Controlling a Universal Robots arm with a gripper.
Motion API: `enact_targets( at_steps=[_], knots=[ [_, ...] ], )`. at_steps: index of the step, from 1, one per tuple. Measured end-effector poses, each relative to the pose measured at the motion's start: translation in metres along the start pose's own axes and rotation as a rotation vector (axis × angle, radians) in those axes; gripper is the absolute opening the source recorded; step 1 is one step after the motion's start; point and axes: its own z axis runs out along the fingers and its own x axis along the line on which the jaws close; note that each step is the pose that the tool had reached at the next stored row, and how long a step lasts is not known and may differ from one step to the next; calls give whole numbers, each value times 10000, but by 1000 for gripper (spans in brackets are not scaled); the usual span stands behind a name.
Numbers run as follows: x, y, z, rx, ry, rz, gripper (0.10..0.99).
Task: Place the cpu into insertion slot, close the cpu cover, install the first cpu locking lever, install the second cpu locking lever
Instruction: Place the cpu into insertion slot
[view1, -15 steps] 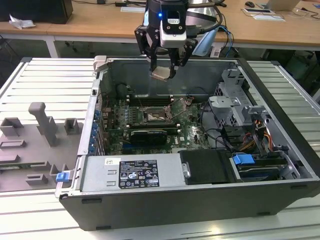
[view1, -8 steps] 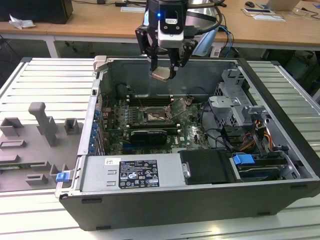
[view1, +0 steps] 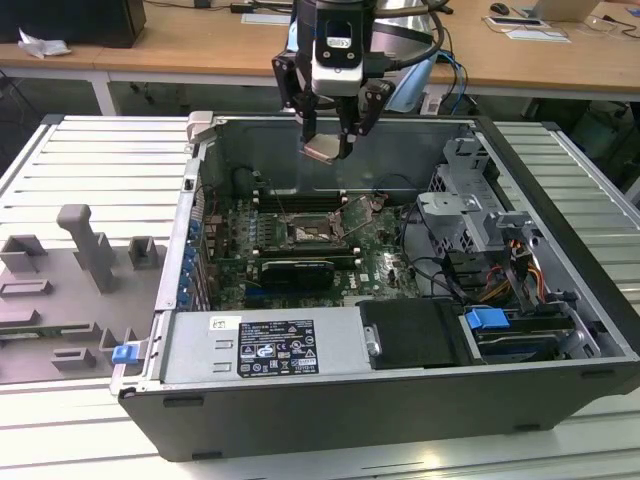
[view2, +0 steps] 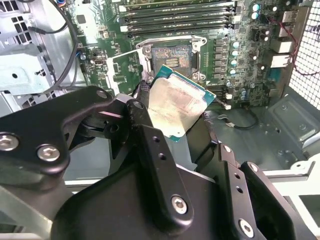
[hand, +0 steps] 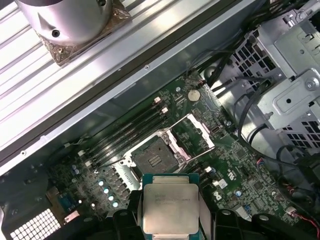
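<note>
claw (view1: 328, 138) w/ cpu (hand: 170, 207), above pc case (view1: 400, 425)

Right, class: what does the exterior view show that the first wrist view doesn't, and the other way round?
Exterior view: the whole open computer case, its labelled power supply, and grey fixture blocks beside it. First wrist view: a round coin cell on the board. Shared: the gripper holding the cpu clear of the bare insertion slot, with the cpu cover raised.
</note>
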Motion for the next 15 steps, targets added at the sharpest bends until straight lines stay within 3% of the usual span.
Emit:
enact_targets(
  at_steps=[15],
  knots=[
    [0,0,7,43,-116,1123,541]
  ],
)
